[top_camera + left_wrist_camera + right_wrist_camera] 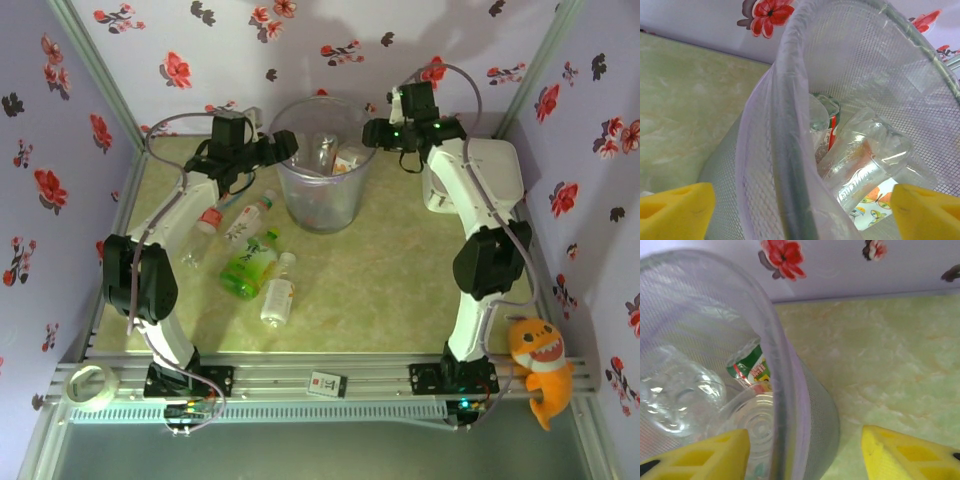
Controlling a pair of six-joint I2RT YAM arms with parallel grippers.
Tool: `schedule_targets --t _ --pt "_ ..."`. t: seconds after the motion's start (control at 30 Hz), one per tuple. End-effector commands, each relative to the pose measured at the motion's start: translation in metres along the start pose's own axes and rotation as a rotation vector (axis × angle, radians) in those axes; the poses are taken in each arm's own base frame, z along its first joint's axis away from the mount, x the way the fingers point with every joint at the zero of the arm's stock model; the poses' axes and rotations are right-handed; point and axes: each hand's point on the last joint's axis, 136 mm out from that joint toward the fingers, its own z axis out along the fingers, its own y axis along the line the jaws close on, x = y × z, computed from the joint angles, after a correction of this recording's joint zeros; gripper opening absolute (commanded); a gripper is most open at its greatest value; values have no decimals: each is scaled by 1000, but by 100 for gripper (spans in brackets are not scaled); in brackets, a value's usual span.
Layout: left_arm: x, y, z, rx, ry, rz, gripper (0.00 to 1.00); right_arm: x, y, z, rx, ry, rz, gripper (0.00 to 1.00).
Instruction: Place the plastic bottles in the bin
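Straddling the rim of the bin (345, 205), the left gripper (802, 195) has its fingers spread wide, one outside the wall and one over the inside, with nothing between them but the rim itself. The right gripper (805, 440) sits at the opposite side of the bin, also across the rim. Its fingers are closer together, the inner one right against the wall and the outer one clear of it, and they pinch nothing that I can make out.

Several clear bottles (865, 155) are piled inside the bin, some reaching well up the wall. Four more bottles (250, 262) lie on the table (400, 290) on the left arm's side of the bin, so the job looks roughly half done.

The main risk is the rim. If either gripper moves sideways before lifting clear, a finger could hook the thin wall and drag or tip the light, tapered bin, spilling what is in it. If the right gripper closes further it could clamp the wall and carry the bin along with the arm. With both arms crowded at the bin, their withdrawals could also cross. A toppled bin could roll onto the bottles lying beside it and scatter them.
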Motion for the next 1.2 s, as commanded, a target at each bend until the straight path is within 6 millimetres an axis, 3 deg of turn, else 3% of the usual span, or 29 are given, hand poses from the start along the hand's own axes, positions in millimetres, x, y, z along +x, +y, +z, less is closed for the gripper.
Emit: schedule_targets --t 0.0,0.23,0.37,0.47,0.63,0.8,0.9,1.0,1.17 --pt "-9 -15 -9 16 -12 46 100 -2 6 11 -41 2 22 56" --pt "-25 -32 -29 50 -54 130 100 1 7 25 -64 19 43 43" --pt "-40 -44 -59 66 -110 168 100 1 6 28 -62 16 47 39" --pt "-39 -36 -82 33 -114 173 100 0 7 28 -66 12 48 38" --pt "-18 13 -122 -170 -44 189 100 1 6 27 -61 10 45 38" --pt "17 95 -154 -433 126 62 100 0 7 23 -61 6 37 38" --pt "36 135 -160 -527 223 -21 100 1 7 23 -65 8 38 38" --pt "54 159 -162 -604 319 -57 100 2 8 23 -70 12 40 39" --pt "67 191 -151 -699 434 -32 100 4 9 25 -79 18 41 39"
